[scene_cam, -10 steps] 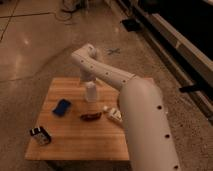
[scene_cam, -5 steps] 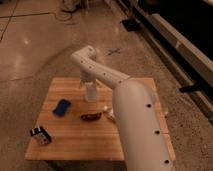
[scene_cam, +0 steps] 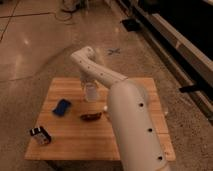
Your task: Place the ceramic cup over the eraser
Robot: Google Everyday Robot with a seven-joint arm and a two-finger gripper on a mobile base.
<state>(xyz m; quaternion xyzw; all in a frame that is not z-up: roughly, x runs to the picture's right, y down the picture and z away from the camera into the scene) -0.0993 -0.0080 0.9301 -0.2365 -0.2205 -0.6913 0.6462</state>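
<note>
The ceramic cup [scene_cam: 90, 92] is plain white and stands upright at the back middle of the wooden table [scene_cam: 75, 145]. My gripper [scene_cam: 87, 83] reaches down from the arm's far end and sits right at the cup's top. The eraser [scene_cam: 40, 135], a small black block with white patches, lies at the table's front left corner, well away from the cup and the gripper.
A blue flat rectangular object [scene_cam: 61, 107] lies left of the cup. A dark red, long, low object sits in front of it. A white carton [scene_cam: 106, 107] peeks out beside my arm [scene_cam: 132, 120], which covers the table's right half. Polished floor surrounds the table.
The arm's thick forearm has shifted a little to the left across the table. The gripper stays at the cup, and the cup has not moved.
</note>
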